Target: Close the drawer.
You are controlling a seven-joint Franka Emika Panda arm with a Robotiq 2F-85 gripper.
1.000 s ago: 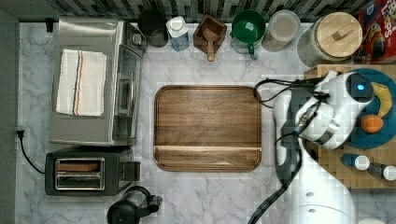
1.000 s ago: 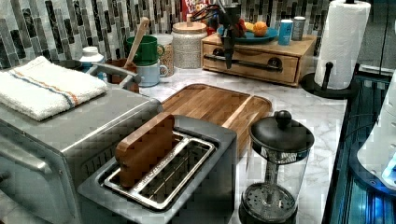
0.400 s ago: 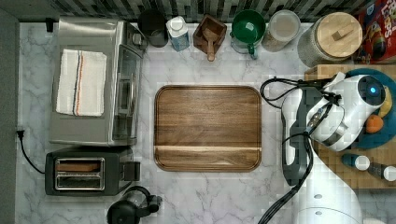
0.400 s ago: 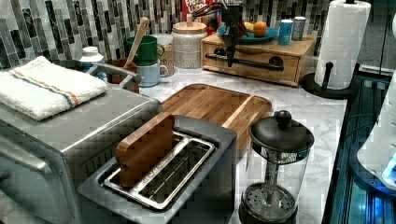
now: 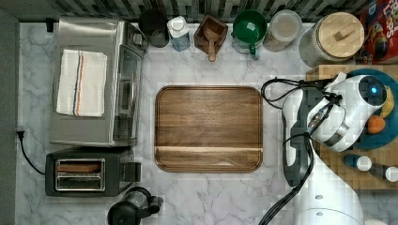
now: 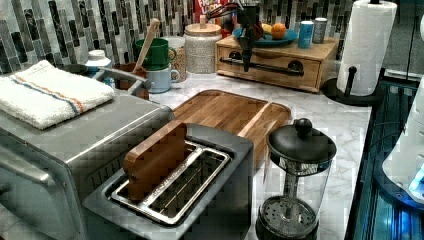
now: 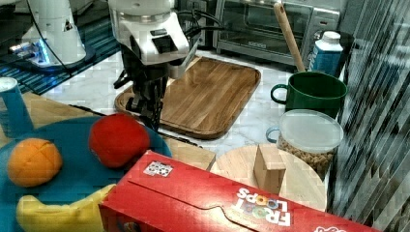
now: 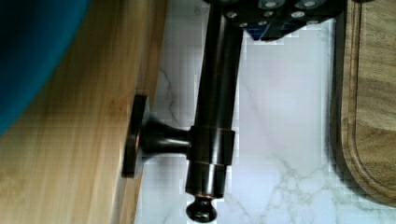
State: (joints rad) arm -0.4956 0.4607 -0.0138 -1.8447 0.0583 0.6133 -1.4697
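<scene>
Overhead, the top view has the white arm bent over the wooden box at the top view's right edge, beside the dark wooden tray on the marble counter. A blue plate with an orange sits on the box's flat top, partly under the arm.

From the left view, the drawer sits at the back of the counter with its pale front flush with the box frame, pushed in. The gripper hangs straight down in front of it, its tip at the dark bar handle. A paper towel roll stands just beside the box at the left view's right.

Seen in the right view, the gripper points down between the plate's rim and the tray.

Close up, the wrist view shows the bar handle running along the drawer front, held off it by a short post. The fingers reach the bar at its far end; whether they clasp it or stand apart cannot be told.
</scene>
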